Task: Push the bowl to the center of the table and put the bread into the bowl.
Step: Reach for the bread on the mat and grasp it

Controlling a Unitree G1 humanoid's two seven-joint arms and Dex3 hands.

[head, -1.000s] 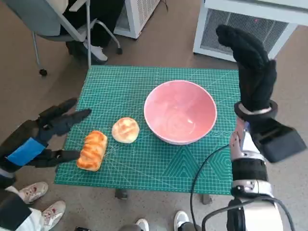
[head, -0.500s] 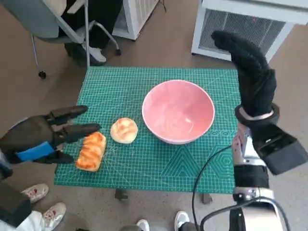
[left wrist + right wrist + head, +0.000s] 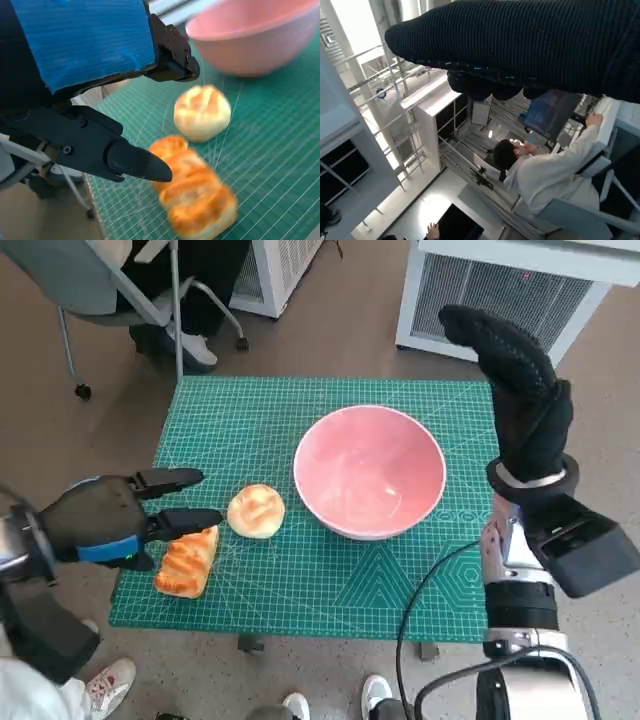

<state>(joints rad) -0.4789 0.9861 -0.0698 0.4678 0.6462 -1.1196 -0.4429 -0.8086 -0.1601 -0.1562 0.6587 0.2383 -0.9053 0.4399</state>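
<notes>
While the head view looks steeply down, the pink bowl [image 3: 370, 471] sits on the green cutting mat [image 3: 260, 415] roughly at mid-table, a little to the right, so the push looks done or nearly so, and I judge the bread step to be in hand. A round bun [image 3: 256, 511] lies just beside the bowl's left wall, and an oblong braided loaf [image 3: 187, 560] lies near it toward the mat's front-left corner. The left hand [image 3: 105, 520] hovers over the loaf's upper end with its fingers spread and holding nothing; whether a fingertip touches the crust cannot be told. The right hand [image 3: 520, 390] is raised upright beyond the mat's right edge, well apart from the bowl, fingers extended together and empty. Next, the left hand would need to come down, close round one piece and carry it over the rim.

From the left wrist view, the blue-taped hand [image 3: 100, 90] has its black fingers [image 3: 130, 162] apart, one tip poised above the loaf [image 3: 192, 195] and seemingly short of it. The bun [image 3: 202, 112] sits between loaf and bowl [image 3: 255, 40], whose far side is cut off. The loaf is slightly blurred.

Through the right wrist view, the glove [image 3: 520, 45] fills the top as a dark band, with no table or bread visible. A seated person [image 3: 540, 172] in white shows among shelves; nothing here tells the finger state.
</notes>
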